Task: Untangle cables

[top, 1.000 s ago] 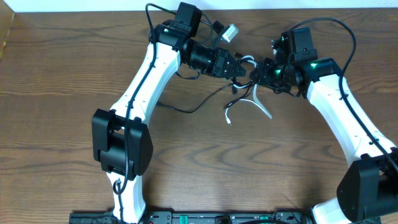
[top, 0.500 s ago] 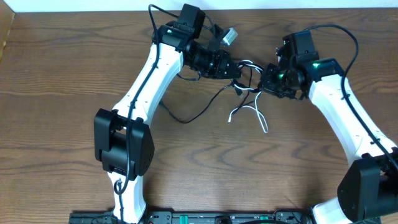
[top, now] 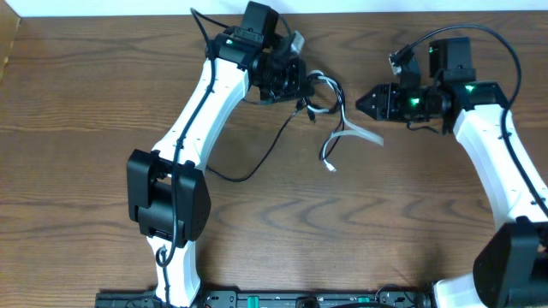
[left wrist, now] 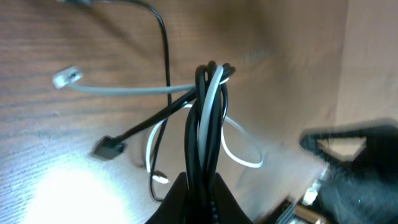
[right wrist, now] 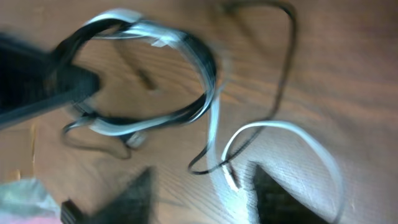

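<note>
My left gripper (top: 301, 86) is shut on a bunch of the cables; in the left wrist view the black and white strands rise from its jaws (left wrist: 200, 188) to a bend (left wrist: 212, 70). The white cable (top: 360, 134) hangs to the right in the air and ends in a small plug (top: 330, 167). From the bunch, the black cable (top: 265, 158) sweeps down and left. My right gripper (top: 363, 101) hovers open to the right, apart from the cables. Its wrist view shows the tangled loop (right wrist: 186, 50) ahead and a white cable end (right wrist: 231, 180) hanging above the table beneath the gap between its fingers (right wrist: 140, 193).
The brown wooden table (top: 86, 214) ends at a white wall along the top edge (top: 360, 7). Thicker black arm wires arc over each wrist (top: 501, 43). The two arm bases stand at the near edge (top: 167, 205).
My right gripper has opened, let go of the cables and drawn back to the right. The left gripper has pulled the bunch back left, and the white cable now hangs loose.
</note>
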`<state>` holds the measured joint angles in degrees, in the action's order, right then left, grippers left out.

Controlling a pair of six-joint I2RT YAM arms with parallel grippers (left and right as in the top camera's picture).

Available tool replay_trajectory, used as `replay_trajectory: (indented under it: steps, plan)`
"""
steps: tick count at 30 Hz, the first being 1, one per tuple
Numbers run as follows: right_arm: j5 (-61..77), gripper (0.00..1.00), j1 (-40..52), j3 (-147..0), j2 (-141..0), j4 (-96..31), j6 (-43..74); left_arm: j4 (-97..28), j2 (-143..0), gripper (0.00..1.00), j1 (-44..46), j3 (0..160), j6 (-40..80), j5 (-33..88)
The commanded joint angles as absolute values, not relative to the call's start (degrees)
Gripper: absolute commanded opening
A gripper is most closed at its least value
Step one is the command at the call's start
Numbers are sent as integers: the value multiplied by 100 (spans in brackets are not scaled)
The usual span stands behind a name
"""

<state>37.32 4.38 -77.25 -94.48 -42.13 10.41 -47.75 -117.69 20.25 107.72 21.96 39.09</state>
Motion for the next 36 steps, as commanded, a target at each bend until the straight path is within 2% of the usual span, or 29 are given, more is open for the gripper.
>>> replay_trajectory:
  steps: [1,6,10,16,24,28,36]
  plan:
    - [4482,59,499,-7725,-9118,-4104,661,-4460,-11681,7,2008,10899,3590,3404]
    - [4539,58,784,-7717,-9157,-3990,1190,-3675,-11679,7,2008,10899,4897,2764]
    - [4353,58,1415,-7710,-9297,-3642,1216,-3022,-11620,8,2005,10901,5511,2757]
    - [3533,56,1951,-7708,-9487,-3181,1468,-2775,-11187,7,1896,10901,5739,2622]
    - [3267,51,2025,-7708,-9765,-2652,1291,-2884,-10490,7,1752,10901,5822,2281]
    - [3269,46,2147,-7708,-9776,-2467,952,-2993,-10385,7,1752,10901,5951,2333]
    - [3275,46,2342,-7708,-9786,-2405,89,-2987,-10381,7,1647,10901,6490,2550]
